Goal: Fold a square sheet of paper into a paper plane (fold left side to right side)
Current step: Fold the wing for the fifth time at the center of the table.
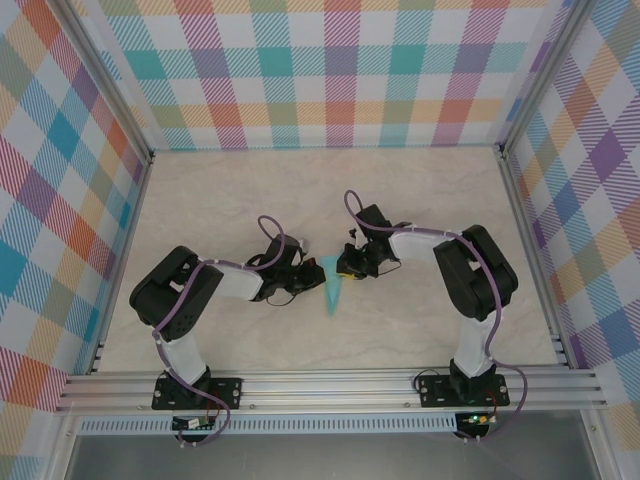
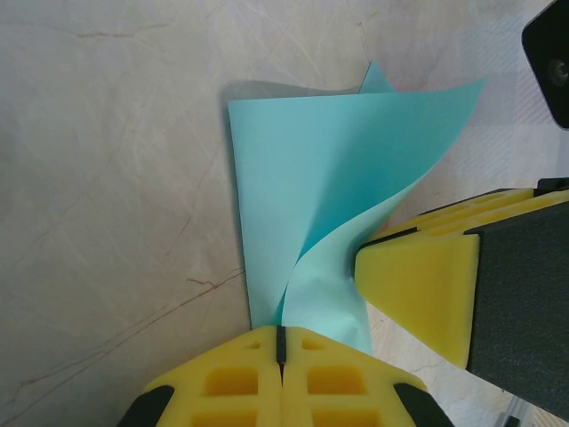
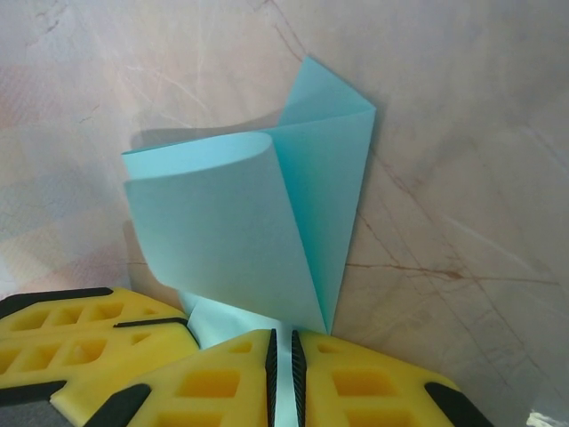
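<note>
The turquoise paper [image 1: 332,290] lies at the table's middle as a narrow pointed fold, tip toward the arms. In the right wrist view one flap of the paper [image 3: 222,222] curls up off the flat layer. My right gripper [image 3: 284,356] is part open at that flap, and pale paper shows between its pads. My left gripper [image 2: 281,342] is shut, its tips at the paper [image 2: 293,178] where the flap rises; I cannot tell whether it pinches any. The two grippers [image 1: 308,272] [image 1: 345,268] face each other across the paper, the right fingers [image 2: 418,285] close beside the left.
The paper rests on a pale marbled tabletop [image 1: 400,200]. Plaid walls [image 1: 340,70] close in the back and both sides. An aluminium rail [image 1: 330,385] with both arm bases runs along the near edge.
</note>
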`<state>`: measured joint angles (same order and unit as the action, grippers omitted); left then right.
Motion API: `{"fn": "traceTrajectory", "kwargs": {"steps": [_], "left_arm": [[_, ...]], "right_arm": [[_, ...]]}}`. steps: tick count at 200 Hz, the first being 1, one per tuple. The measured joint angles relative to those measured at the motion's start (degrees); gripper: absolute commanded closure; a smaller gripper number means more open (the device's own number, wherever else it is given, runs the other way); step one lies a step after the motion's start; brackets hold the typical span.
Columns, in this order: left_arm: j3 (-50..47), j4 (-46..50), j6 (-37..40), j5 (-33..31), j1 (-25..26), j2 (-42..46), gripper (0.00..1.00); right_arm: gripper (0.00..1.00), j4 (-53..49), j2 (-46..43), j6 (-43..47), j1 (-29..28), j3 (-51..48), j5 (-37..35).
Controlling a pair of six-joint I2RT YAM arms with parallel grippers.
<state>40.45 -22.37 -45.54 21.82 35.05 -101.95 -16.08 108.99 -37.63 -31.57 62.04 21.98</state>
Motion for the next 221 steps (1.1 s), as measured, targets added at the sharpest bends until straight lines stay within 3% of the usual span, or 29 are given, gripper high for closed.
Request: {"fn": "traceTrajectory", "kwargs": {"steps": [70,119,172,221], "left_arm": [[-0.07,5.60,0.74,-1.38,-0.04,11.61,0.83],[-2.75,7.69,1.09,-0.63,1.27,19.10,0.82],[-3.13,6.73,-0.39,1.81,9.49,19.37,0.84],[-1.99,5.73,-1.18,2.08,11.02,13.18,0.85]], "right_arm": [[0.84,0.11,0.85,0.63,-0.02,0.57,1.25],[0.84,0.09,0.85,0.63,-0.02,0.57,1.25],[0.84,0.11,0.85,0.63,-0.02,0.57,1.22],[0.84,0.09,0.85,0.63,-0.02,0.57,1.25]]}}
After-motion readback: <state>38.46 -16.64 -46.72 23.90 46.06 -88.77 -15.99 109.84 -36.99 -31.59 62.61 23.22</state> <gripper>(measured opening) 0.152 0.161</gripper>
